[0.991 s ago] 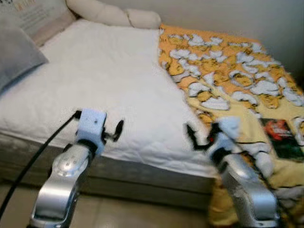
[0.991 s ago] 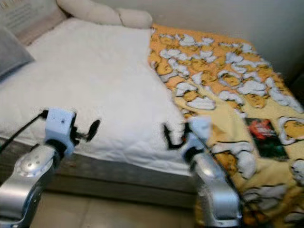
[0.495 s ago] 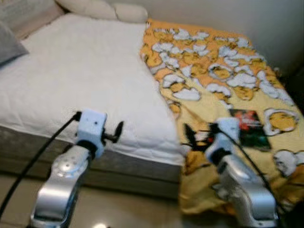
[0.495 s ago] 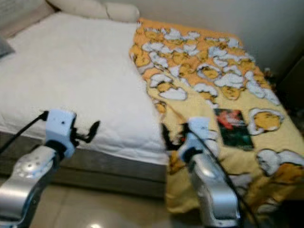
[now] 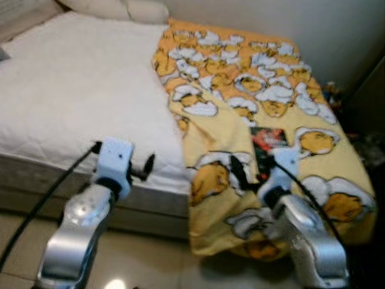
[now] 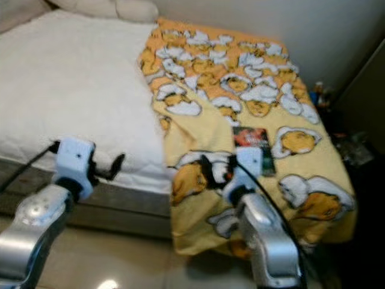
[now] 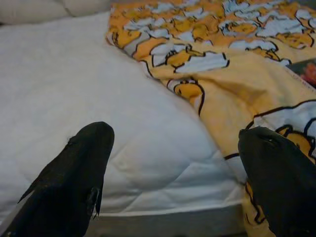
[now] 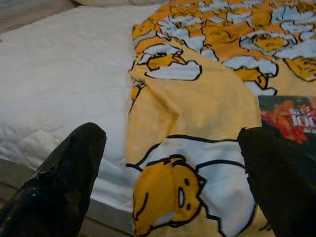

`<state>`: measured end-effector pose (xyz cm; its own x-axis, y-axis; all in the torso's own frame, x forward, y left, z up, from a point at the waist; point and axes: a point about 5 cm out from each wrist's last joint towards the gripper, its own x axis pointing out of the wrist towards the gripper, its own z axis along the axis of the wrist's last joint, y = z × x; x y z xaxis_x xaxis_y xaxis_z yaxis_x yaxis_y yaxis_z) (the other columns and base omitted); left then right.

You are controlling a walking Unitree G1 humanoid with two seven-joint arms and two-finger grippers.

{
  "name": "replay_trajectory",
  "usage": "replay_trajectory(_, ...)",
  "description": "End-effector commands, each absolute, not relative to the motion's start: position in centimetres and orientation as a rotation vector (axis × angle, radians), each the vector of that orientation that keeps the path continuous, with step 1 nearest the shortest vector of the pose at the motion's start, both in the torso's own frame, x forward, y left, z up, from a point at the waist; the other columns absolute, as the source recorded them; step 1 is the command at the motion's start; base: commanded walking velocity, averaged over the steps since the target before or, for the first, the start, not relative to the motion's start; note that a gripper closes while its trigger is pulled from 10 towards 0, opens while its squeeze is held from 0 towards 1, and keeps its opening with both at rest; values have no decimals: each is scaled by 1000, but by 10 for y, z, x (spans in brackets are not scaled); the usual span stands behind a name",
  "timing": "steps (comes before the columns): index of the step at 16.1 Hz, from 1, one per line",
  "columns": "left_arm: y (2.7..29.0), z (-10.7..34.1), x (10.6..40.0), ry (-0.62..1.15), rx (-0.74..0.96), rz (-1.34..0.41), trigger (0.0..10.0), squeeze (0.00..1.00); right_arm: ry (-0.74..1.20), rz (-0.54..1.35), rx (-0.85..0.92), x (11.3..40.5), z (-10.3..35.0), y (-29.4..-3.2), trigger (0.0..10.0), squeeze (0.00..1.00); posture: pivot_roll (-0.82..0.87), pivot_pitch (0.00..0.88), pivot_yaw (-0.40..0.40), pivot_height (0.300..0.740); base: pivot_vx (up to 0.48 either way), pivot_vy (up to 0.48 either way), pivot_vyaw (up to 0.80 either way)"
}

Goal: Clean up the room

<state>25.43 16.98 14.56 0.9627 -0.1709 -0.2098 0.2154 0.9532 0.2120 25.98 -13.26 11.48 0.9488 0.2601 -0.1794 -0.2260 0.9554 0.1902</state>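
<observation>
A: What lies ahead of the two grippers?

B: A bed with a white quilted mattress cover (image 5: 78, 96), and along its right part a yellow and orange cartoon-print blanket (image 5: 240, 108). The blanket's long axis runs from the foot of the bed, near the robot, up towards the cream pillows (image 5: 114, 8) at the wall. Its near end hangs over the mattress edge towards the pale tiled floor (image 5: 150, 265).

A: Where is the left gripper?

B: The left gripper (image 7: 175, 163) is raised in front of the near edge of the bed, fingers spread wide apart with nothing between them. Just ahead of it is the white mattress cover; the blanket's left edge lies ahead and towards the robot's right.

A: And the right one?

B: The right gripper (image 8: 170, 168) hovers over the near end of the blanket, also spread wide and empty. Directly beyond it is a fold in the blanket and a printed yellow character. A thin dark rectangular book with a red cover picture (image 5: 269, 143) lies flat on the blanket just beyond the gripper, slightly to its right, its long axis running along the bed's length.

A: Anything beside the bed?

B: A dark, shadowed area to the right, too dim to make out.
</observation>
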Motion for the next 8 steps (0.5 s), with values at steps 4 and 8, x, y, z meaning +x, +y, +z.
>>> replay_trajectory(4, 165, 147, 254, 185, 243, -219, 10000, 1000, 201, 211, 155, 260, 116, -143, 10000, 0, -21, 0, -76, 740, 0, -404, 0)
replay_trajectory(8, 166, 147, 255, 186, 246, -215, 10000, 1000, 202, 209, 153, 261, 116, -144, 10000, 0, -21, 0, -79, 740, 0, -407, 0)
